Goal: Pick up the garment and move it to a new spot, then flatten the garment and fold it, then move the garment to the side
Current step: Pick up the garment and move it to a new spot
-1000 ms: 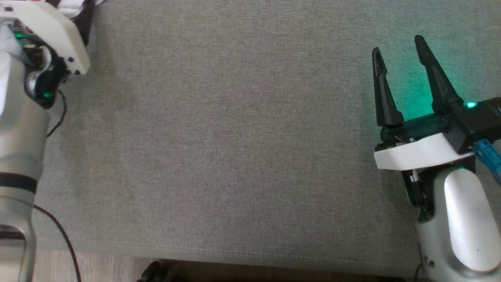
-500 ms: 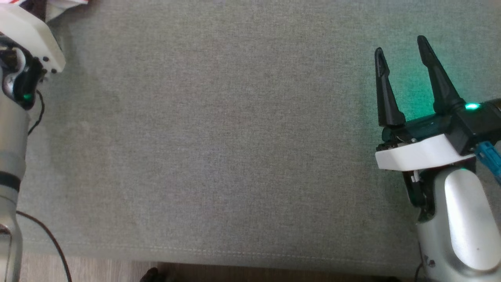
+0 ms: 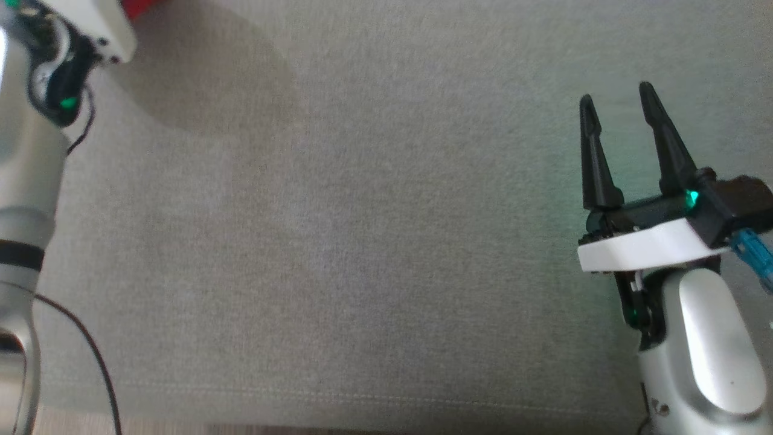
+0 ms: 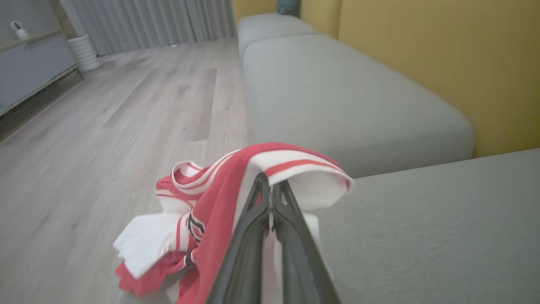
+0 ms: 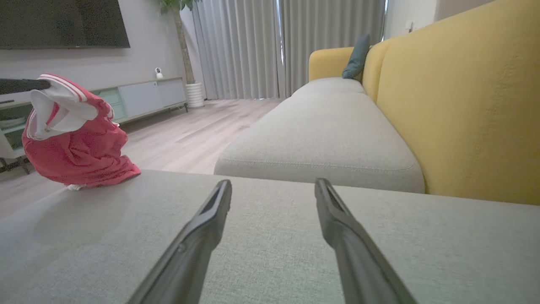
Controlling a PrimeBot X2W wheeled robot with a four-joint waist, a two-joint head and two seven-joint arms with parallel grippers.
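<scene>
The garment (image 4: 211,198) is red with white striped trim, bunched up. My left gripper (image 4: 270,182) is shut on its trim and holds it up off the grey cushion (image 3: 362,241), at that cushion's far left corner. In the right wrist view the garment (image 5: 76,143) hangs from the left gripper's dark fingers (image 5: 21,84), its lower hem reaching the cushion. A red scrap of the garment (image 3: 136,7) shows at the head view's top left, with a shadow under it. My right gripper (image 3: 615,99) stands open over the cushion's right side, nothing between its fingers.
The cushion's front seam (image 3: 362,399) runs along the bottom of the head view. Beyond it lie a second grey seat cushion (image 5: 320,139), a yellow sofa back (image 5: 464,105), wooden floor (image 4: 126,105) and a low cabinet (image 5: 143,97). A black cable (image 3: 90,356) hangs from the left arm.
The left gripper has shut on the garment and raised it, and a large shadow now falls on the cushion's upper left. The head view has shifted a little. The right gripper stays open.
</scene>
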